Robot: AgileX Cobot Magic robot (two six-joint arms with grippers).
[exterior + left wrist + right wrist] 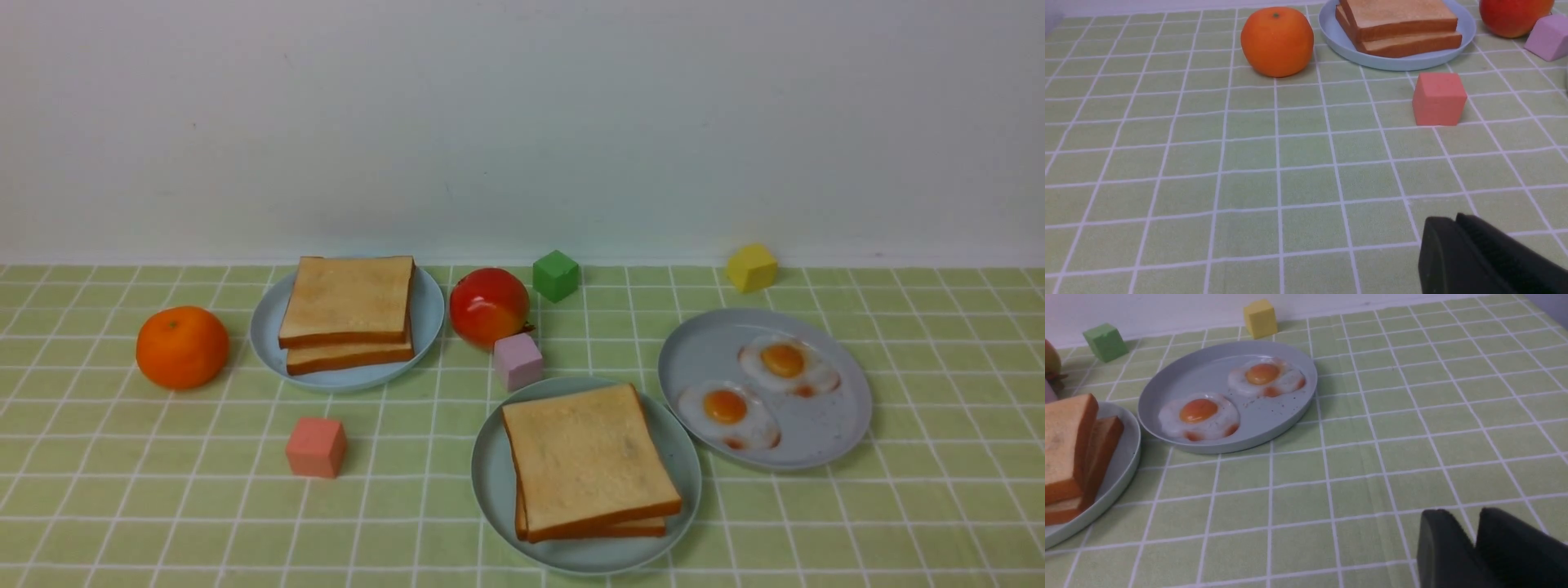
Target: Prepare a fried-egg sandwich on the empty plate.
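Left tool (1453,222) clenched, holding nothing, low over bare checked green cloth (1274,163) on the worktop; right tool (1474,535) likewise low over the cloth, fingers slightly parted with a narrow gap, empty. Neither arm shows in the front view. Sandwich (589,461), two toast slices stacked, no egg visible between them, sits on the teal plate (494,482) near front centre; grey plate (824,441) with two fried eggs (727,408) just beside it on the right, plain pale wall (522,122) behind.
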